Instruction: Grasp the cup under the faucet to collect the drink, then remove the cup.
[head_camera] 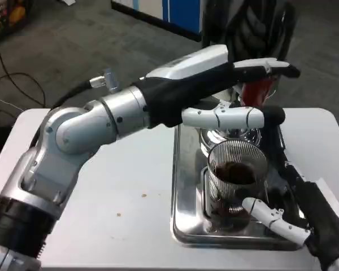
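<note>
A clear ribbed cup (237, 175) holding dark drink stands on a steel drip tray (183, 192), just below the chrome faucet (229, 135). My right hand (296, 217) reaches in from the lower right and grips the cup, with a white finger curled around its lower front. My left arm stretches across the table from the left. Its left hand (226, 90) is at the red tap handle (259, 90), which sits between a finger above and the thumb below. The hand hides most of the faucet body.
The tray lies right of centre on the white table (130, 186), with a few crumbs on the tabletop to its left. Dark floor and cables lie beyond the far edge. A black object stands behind the faucet.
</note>
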Controlling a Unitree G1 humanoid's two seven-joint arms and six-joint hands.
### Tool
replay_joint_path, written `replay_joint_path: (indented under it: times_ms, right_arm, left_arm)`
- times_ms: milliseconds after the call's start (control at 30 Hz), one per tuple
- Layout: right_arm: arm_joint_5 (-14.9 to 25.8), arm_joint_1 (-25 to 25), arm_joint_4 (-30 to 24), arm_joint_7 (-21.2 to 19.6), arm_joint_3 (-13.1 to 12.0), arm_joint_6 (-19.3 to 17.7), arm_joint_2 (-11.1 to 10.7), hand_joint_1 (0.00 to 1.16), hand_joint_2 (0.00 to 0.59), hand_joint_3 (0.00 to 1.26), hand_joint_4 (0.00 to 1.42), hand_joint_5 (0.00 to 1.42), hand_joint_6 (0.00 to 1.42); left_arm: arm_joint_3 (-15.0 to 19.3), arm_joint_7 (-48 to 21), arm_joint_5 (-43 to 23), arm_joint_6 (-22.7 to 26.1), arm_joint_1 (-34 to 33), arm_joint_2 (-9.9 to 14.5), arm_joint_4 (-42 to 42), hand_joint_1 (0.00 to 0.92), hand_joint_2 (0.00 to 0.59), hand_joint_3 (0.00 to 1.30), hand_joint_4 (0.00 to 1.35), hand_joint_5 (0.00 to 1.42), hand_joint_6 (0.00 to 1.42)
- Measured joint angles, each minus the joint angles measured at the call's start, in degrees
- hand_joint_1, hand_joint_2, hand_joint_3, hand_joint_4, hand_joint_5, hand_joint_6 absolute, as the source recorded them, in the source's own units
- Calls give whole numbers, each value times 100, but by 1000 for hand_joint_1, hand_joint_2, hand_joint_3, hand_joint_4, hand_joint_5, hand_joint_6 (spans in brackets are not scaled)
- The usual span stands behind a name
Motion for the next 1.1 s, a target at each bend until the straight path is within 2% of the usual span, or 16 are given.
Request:
replay_joint_path:
  times_ms: [333, 633, 833, 1100]
  right_arm:
    - [32, -6, 35, 0, -27, -6, -5, 532, 238, 0, 0, 27, 0]
    - [41, -20, 103, -1, -42, -86, -4, 532, 238, 0, 0, 27, 0]
    - [65, -45, 120, -7, -57, -102, -1, 532, 238, 0, 0, 34, 0]
    - [99, -62, 149, -8, -36, -129, 11, 532, 238, 0, 0, 38, 0]
  left_arm:
    - [348, 232, -191, -182, 154, -175, -17, 0, 178, 226, 134, 214, 287]
    - [700, 519, -400, -281, 701, -228, -713, 0, 176, 319, 238, 309, 387]
    - [854, 557, -521, -213, 1243, -118, -1311, 0, 172, 330, 262, 333, 404]
    - [1124, 603, -626, 145, 2111, 147, -2088, 0, 161, 344, 277, 338, 412]
